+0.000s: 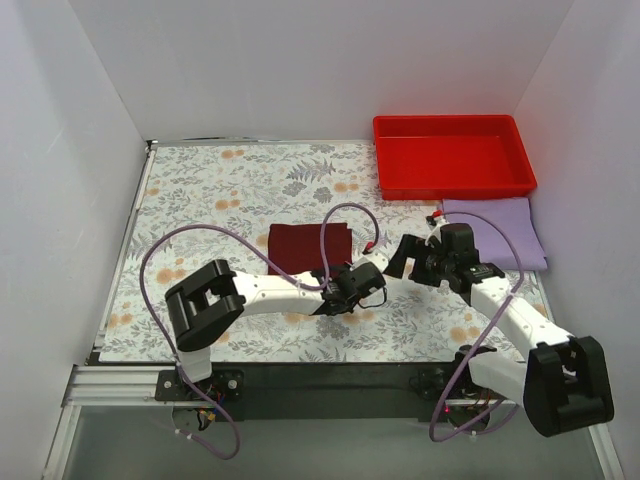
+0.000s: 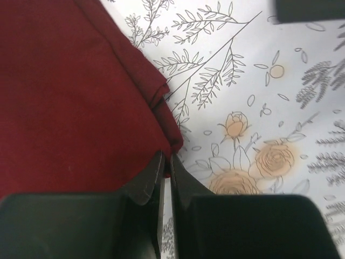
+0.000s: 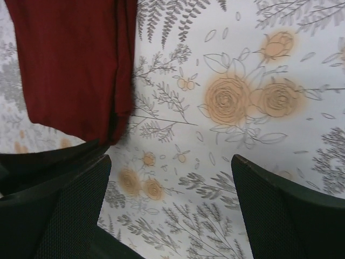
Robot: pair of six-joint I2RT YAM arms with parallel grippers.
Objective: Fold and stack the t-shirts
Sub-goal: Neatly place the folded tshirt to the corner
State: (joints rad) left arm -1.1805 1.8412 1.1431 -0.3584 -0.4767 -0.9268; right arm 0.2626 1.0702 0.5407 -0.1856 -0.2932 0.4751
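The maroon t-shirt (image 1: 310,247) is noted toward the far edge from the left end effector (image 2: 164,163), closed together at its corner. The right end effector (image 3: 170,162) is held apart.

Red tray (image 1: 450,188) sits at the far right corner of a floral cloth (image 1: 230,190); white walls (image 1: 300,60) stand on three sides; a black strip (image 1: 330,385) borders the cloth's near edge.
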